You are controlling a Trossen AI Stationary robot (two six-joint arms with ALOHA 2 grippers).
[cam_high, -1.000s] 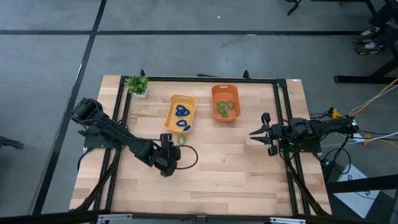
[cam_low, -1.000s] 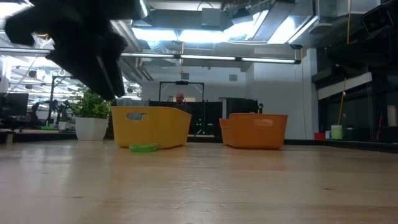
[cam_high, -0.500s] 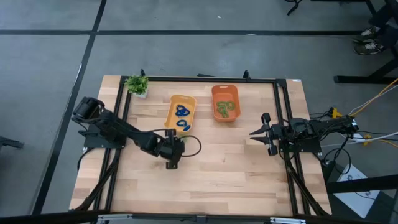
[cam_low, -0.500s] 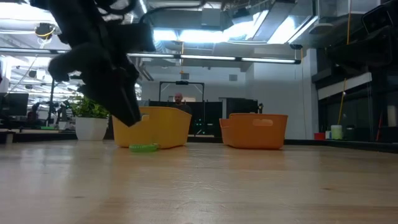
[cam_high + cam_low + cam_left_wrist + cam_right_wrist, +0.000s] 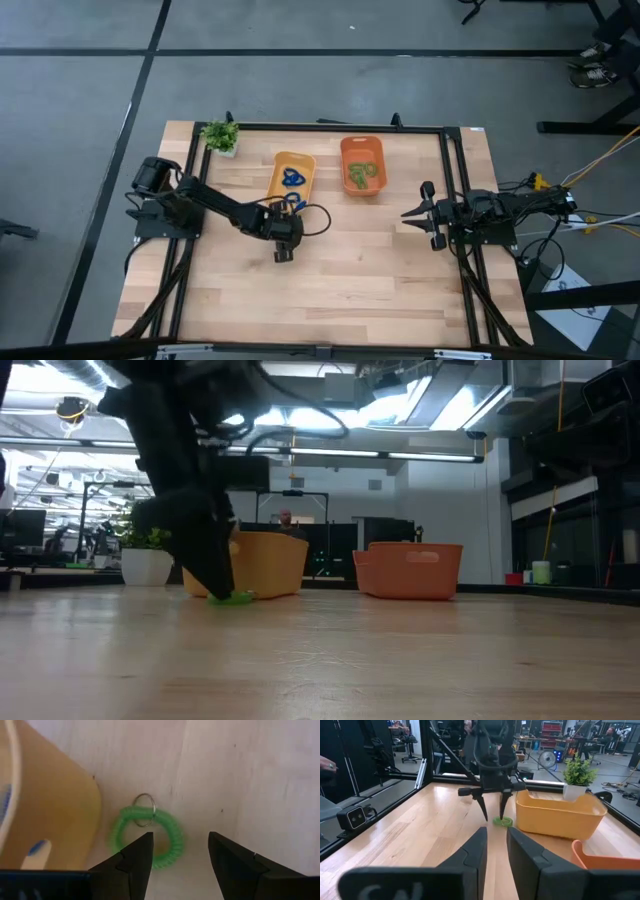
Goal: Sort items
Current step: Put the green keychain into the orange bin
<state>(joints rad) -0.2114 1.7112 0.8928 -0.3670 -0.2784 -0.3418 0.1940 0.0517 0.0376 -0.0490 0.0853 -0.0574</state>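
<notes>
A green coil ring (image 5: 148, 838) with a small metal ring on it lies flat on the table, just beside the near end of the yellow bin (image 5: 291, 180). My left gripper (image 5: 180, 847) is open and points steeply down over it. In the right wrist view one fingertip (image 5: 502, 815) stands right above the ring (image 5: 503, 822). The high view hides the ring under this gripper (image 5: 288, 224). Blue rings (image 5: 291, 180) lie in the yellow bin and green rings (image 5: 360, 175) in the orange bin (image 5: 361, 150). My right gripper (image 5: 406, 213) waits at the table's right, level, its fingers a narrow gap apart around nothing. My left gripper comes down on the green ring from above, its tips (image 5: 222, 588) close to the table beside the ring (image 5: 236, 597). I cannot tell whether a finger touches the ring. The ring lies flat on the table.
A small potted plant (image 5: 220, 135) stands at the far left corner. The two bins sit side by side at the far middle. A dark frame rail (image 5: 330, 127) runs around the table top. Bare wood lies between the two arms and toward the near edge.
My left gripper has swung toward the table's right and far side and has come down, from near the table's middle left to just over the green ring beside the yellow bin. It has stayed open. The ring has kept its place.
</notes>
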